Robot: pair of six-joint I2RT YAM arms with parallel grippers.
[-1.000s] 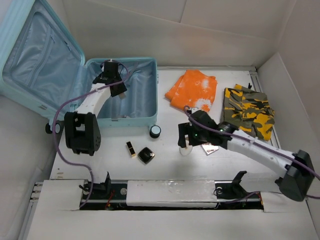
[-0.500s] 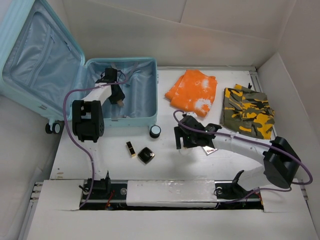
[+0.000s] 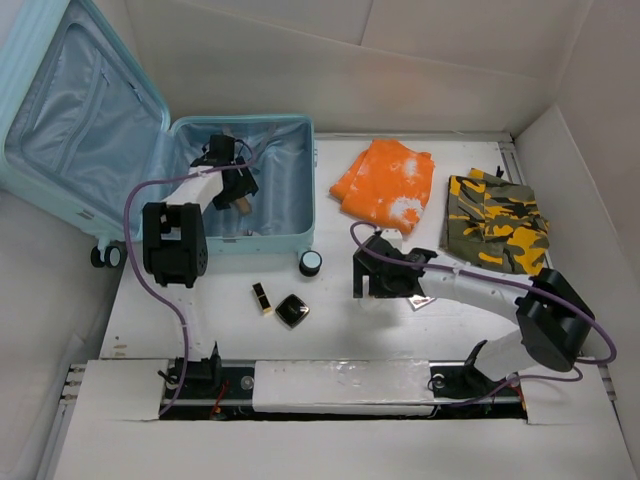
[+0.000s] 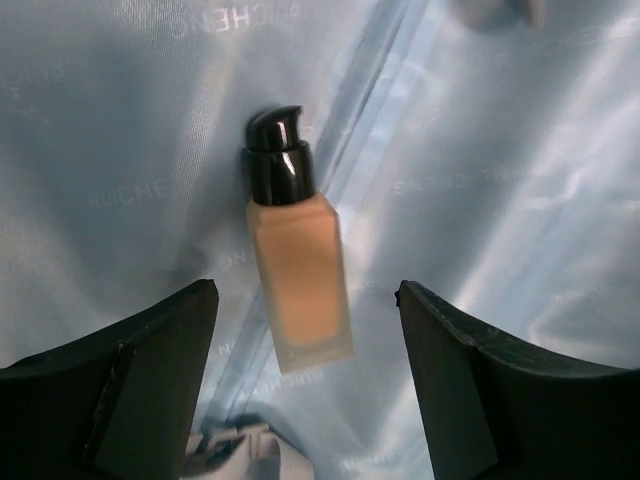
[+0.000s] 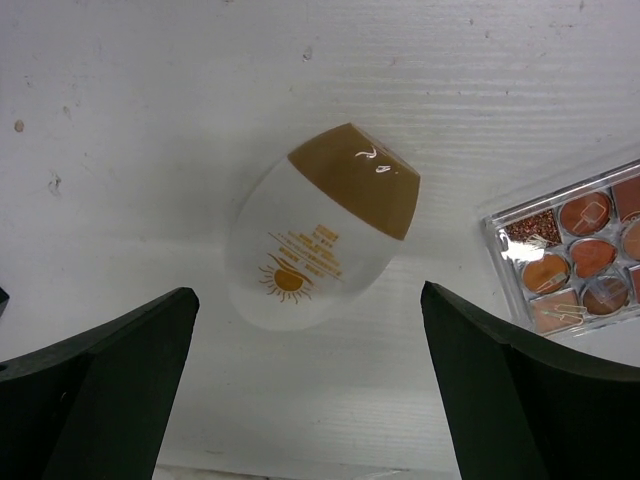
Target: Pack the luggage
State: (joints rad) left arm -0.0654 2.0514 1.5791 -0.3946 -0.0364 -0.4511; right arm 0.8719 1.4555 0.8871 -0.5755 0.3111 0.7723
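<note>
The pale aqua luggage lies open at the left, its lid leaning back. My left gripper is inside its base, open. In the left wrist view a foundation bottle with a black pump cap lies on the blue lining between the fingers of my left gripper, untouched. My right gripper is open and low over the table. In the right wrist view a white sunscreen bottle with a gold-brown cap lies just ahead of my right gripper, between the spread fingers.
An eyeshadow palette lies right of the sunscreen. An orange tie-dye cloth and a camouflage cloth lie at the back right. A round jar, a lipstick and a black compact lie near the luggage's front wall.
My left gripper moved toward the near side inside the luggage. My right arm moved down while its gripper stayed over the sunscreen.
</note>
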